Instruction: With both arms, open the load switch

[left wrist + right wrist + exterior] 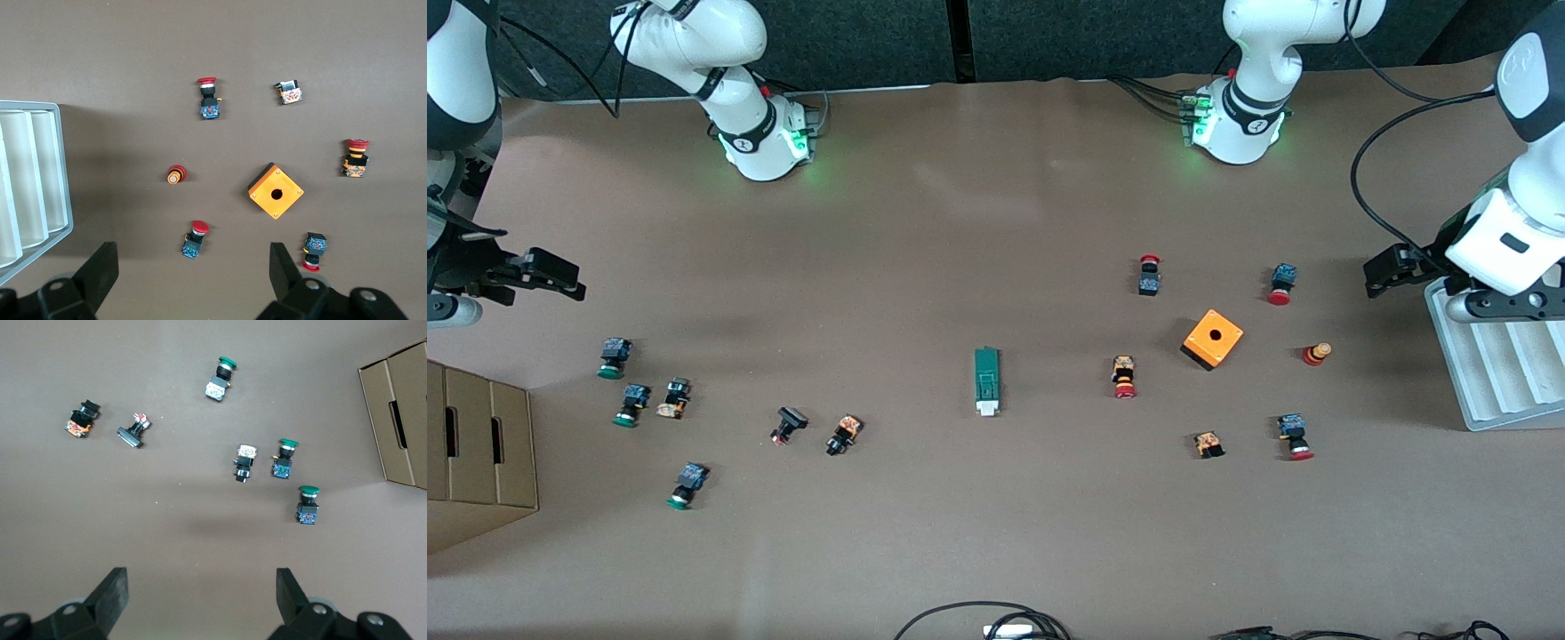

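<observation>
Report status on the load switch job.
Left gripper open, right gripper open, both up at table ends. Load switch untouched, mid-table. Nothing in the way.

Even overhead light, soft shadows, all views sharp.

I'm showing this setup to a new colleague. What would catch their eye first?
Probably the orange cube with a hole, bright among red-capped push buttons toward the left arm's end. Then the dark-green load switch, alone mid-table. Both pincers, left and right, hang open over the table's ends.
</observation>
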`<state>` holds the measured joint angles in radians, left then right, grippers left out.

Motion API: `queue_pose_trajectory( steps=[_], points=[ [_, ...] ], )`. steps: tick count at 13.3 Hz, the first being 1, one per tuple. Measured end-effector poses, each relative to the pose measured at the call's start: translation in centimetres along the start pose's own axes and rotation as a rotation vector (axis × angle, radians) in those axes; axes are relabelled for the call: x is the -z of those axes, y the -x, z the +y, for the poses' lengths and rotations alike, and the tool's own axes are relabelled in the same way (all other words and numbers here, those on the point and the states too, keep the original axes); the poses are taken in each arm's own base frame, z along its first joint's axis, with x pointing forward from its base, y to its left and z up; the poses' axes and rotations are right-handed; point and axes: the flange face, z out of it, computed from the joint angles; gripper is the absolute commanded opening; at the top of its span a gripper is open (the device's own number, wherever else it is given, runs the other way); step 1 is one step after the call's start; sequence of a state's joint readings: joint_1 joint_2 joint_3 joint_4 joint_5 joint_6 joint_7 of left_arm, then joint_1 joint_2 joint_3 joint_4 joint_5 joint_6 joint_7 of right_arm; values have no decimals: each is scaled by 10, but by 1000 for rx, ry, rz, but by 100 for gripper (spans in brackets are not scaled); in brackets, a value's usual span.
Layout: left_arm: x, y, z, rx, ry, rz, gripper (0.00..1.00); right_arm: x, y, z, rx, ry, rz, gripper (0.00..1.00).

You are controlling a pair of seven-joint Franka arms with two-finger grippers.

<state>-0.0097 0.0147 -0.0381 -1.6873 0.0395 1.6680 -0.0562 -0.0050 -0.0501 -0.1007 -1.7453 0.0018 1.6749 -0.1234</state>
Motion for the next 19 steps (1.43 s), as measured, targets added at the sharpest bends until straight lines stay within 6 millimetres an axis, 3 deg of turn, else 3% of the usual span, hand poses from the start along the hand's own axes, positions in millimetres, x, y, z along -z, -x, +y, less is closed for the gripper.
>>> queue_pose_trajectory(
  steps=[12,19],
  points=[
    [1,0,1,3,0,1,100,0,0,0,0,0,-3,100],
    [-5,0,16,-25,-2,-17,100,0,0,0,0,0,-2,100]
  ],
)
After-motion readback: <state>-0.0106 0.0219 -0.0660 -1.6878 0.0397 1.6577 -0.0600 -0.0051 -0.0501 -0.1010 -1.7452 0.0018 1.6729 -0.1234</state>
